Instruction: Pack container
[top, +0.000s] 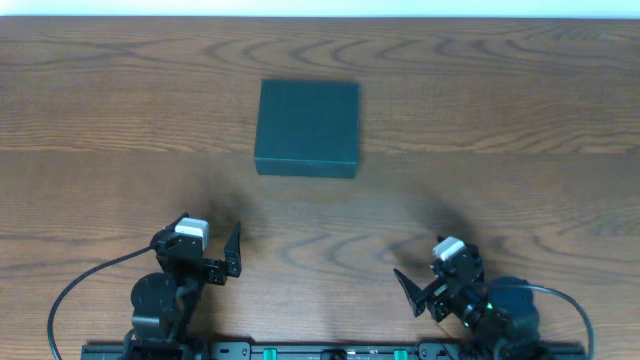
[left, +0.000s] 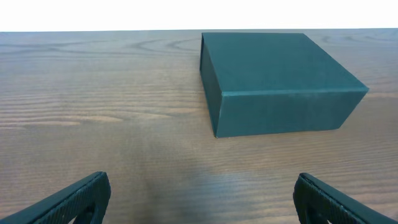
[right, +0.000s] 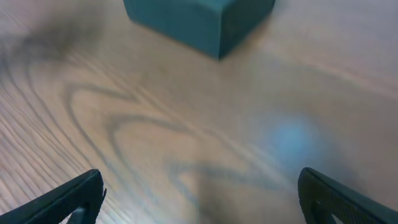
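The container (top: 307, 128), a matte, dark green, sharp-edged square box, is sitting closed on the wood-grain table (top: 100, 100), at one o'clock from the left gripper (left: 202, 196) and eleven o'clock from the right gripper (right: 200, 186); both claws are gaping wide, gripping and touching nothing.

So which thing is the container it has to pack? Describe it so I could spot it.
Start with the wooden table: beyond the left arm and the right arm at its near edge, about midway between them, sits the container. It is a low, square, matte dark green box, closed; unlike the black, cabled arms, it is a plain smooth block.
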